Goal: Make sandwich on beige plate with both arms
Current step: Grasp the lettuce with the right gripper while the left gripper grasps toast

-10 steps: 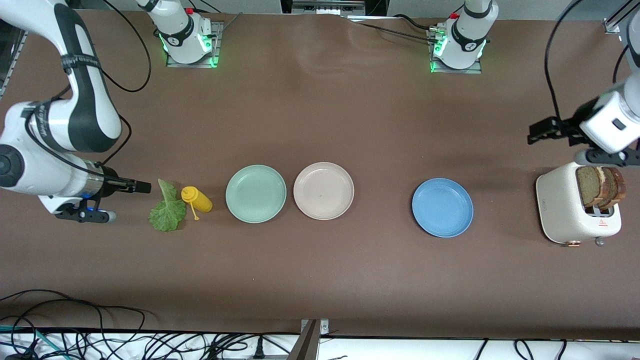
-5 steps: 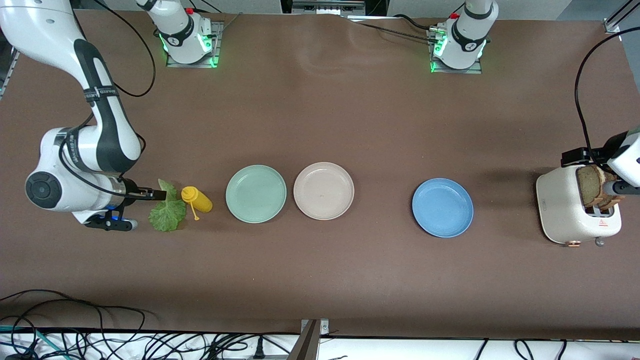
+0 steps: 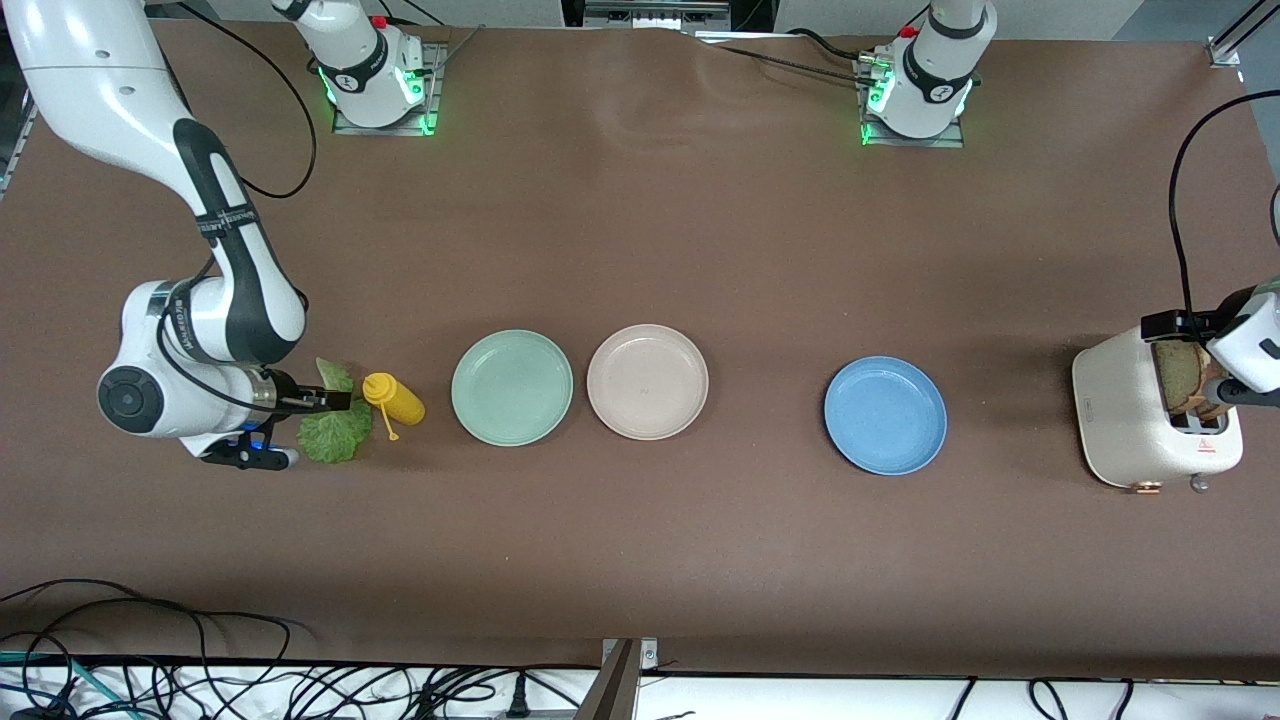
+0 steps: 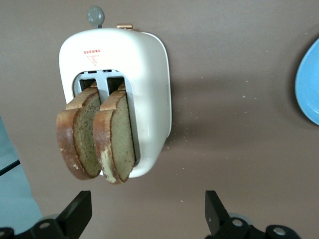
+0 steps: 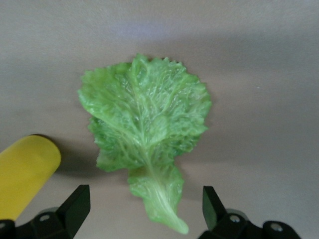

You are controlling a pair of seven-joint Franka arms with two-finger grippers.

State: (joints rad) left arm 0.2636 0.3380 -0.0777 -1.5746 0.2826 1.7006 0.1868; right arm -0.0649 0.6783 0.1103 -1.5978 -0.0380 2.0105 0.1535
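Nothing on beige plate (image 3: 647,381) yet; sits between mint plate (image 3: 511,387) and blue plate (image 3: 885,415). Step: fetching ingredients. Right gripper (image 5: 142,211) spread wide, empty, over lettuce leaf (image 5: 144,129), well off plate toward right arm's end. Left gripper (image 4: 144,211) wide, empty, over bread slices (image 4: 112,137) in toaster (image 4: 149,74), toward left arm's end. Next: descend, straddle, close.

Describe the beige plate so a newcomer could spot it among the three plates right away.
Three round plates sit in a row across the middle of the brown table. The beige plate is the middle one, almost touching the mint-green plate, with the blue plate farther off toward the toaster. It alone is pale cream.
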